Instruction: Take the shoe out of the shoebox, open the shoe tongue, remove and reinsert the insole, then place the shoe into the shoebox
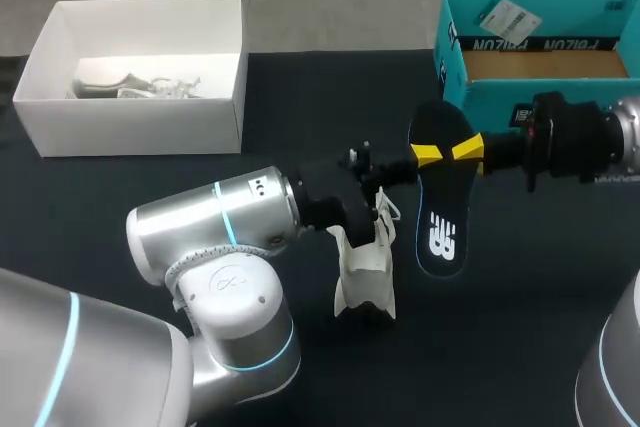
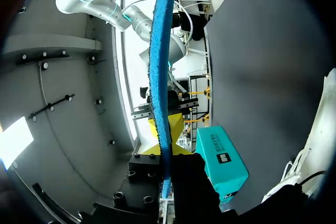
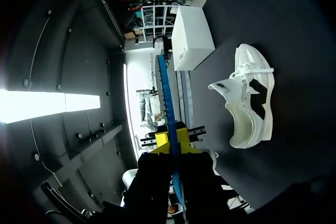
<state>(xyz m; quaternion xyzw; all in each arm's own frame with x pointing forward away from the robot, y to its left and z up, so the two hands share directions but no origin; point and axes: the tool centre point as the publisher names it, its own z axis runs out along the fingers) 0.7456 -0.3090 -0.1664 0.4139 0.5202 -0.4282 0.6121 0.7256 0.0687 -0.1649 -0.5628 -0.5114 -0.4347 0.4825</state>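
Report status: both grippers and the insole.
Left gripper and right gripper both shut on insole, held above table. Shoe on table beside it, insole out. No obstruction seen.

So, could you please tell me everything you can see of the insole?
The insole is out of the shoe. It is a thin, flat, foam-looking piece, black on the upturned face, with a white logo near the end closer to the robot. Its blue edge shows edge-on in both wrist views. It seems to be held off the dark table, pinched near its far end from opposite sides by the left gripper and the right gripper. The white shoe is close beside it; contact cannot be told.
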